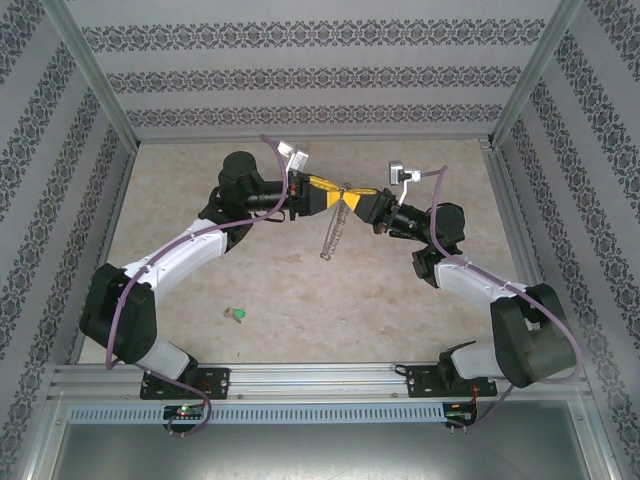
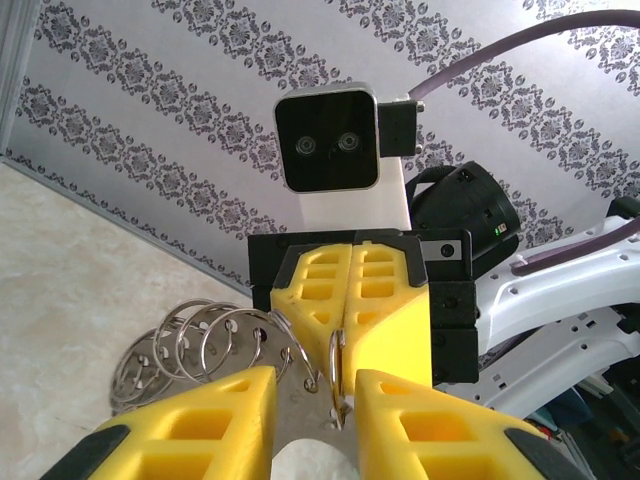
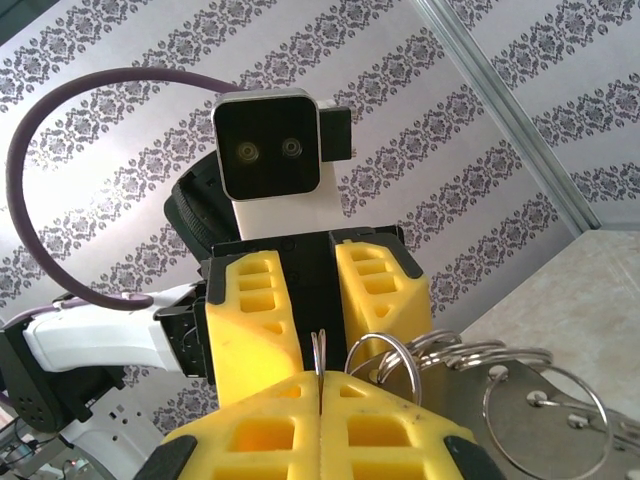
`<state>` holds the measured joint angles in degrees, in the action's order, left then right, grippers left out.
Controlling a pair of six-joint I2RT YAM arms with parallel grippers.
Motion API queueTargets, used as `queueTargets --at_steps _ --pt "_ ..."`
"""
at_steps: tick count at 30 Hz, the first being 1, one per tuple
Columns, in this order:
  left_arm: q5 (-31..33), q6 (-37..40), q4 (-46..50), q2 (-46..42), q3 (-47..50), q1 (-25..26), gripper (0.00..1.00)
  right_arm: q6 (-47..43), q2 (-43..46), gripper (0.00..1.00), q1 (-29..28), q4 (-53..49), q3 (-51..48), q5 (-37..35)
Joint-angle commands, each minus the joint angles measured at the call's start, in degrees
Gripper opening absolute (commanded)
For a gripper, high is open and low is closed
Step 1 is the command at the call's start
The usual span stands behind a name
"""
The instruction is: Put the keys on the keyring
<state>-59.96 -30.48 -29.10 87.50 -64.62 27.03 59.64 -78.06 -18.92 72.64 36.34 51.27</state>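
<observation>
- While the keyring (image 1: 335,233) hangs in the air between my two arms, the task looks barely started. The green key (image 1: 236,314) lies loose on the table (image 1: 300,290), well apart from the ring.
- The right gripper (image 3: 320,425) is clamped together on a thin wire loop of the keyring.
- The left gripper (image 2: 312,425) has its jaws apart with ring metal between them; I cannot tell if it pinches.
- Keyring: thin shiny steel wire, fringed with small rings (image 2: 200,340) and flat riveted tabs.
- Key: tiny, with a glossy green head. Table: matte, mottled beige.

The green key (image 1: 236,315) is too small to show its blade; the keyring (image 2: 200,342) seems partly hidden behind the left claw (image 2: 315,400).
</observation>
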Motion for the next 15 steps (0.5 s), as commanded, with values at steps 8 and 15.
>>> queueTargets --at_steps 8,15 --pt "-0.95 -0.37 -2.62 0.89 -1.89 1.12 0.17 -0.95 -0.32 0.0 -0.72 3.73 2.03 -0.99" --pt "-0.16 0.63 -0.84 0.56 -1.75 1.1 0.07 -1.18 -0.37 0.0 -0.33 3.56 1.64 -1.38"
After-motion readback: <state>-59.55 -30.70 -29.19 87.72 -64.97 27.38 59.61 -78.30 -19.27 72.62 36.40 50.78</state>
